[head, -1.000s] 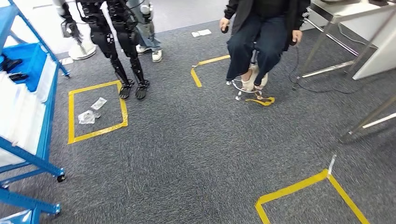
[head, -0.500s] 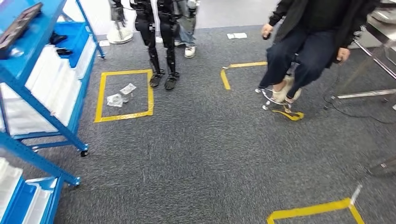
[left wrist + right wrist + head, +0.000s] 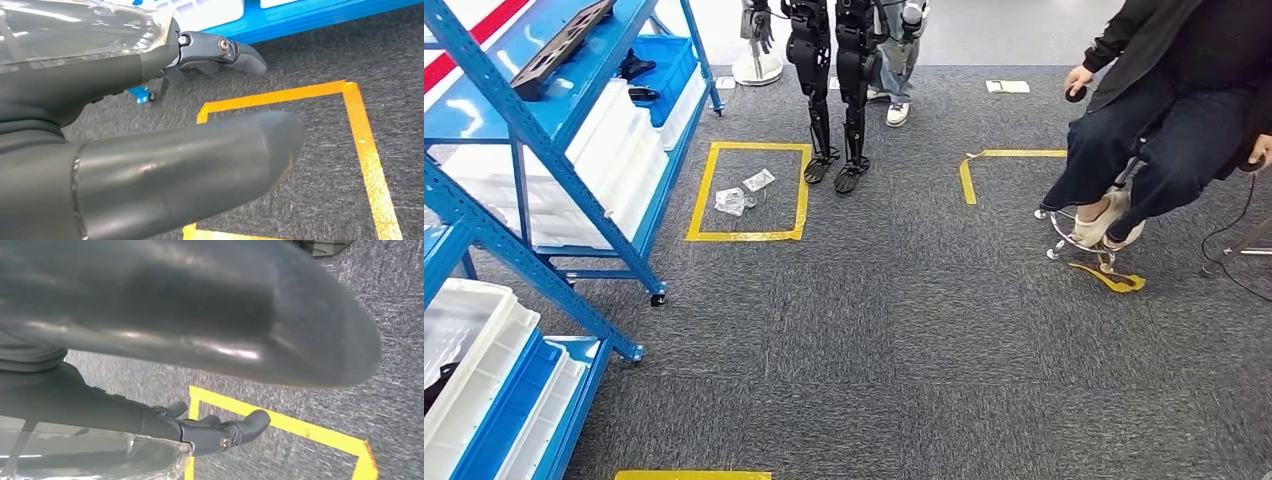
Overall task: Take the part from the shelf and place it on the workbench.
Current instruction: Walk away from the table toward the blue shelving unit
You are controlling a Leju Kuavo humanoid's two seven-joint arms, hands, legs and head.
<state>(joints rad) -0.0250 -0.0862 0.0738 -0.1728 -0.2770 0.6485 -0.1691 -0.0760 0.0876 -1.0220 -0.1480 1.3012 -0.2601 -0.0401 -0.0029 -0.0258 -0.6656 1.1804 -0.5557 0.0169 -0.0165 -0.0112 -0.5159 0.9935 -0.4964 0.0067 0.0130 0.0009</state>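
The blue shelf [image 3: 544, 150] stands at the left of the head view, and a dark flat part [image 3: 559, 48] lies on its top level above white bins [image 3: 614, 150]. On the grey carpet [image 3: 904, 330] a yellow tape square [image 3: 749, 192] frames two small clear bags [image 3: 742, 192]; another humanoid robot [image 3: 836, 80] stands just beyond it, and a seated person [image 3: 1164, 120] is at the right. The left hand [image 3: 165, 120] holds nothing, thumb and fingers apart over a tape outline. The right hand [image 3: 200, 365] is likewise empty and spread above the carpet.
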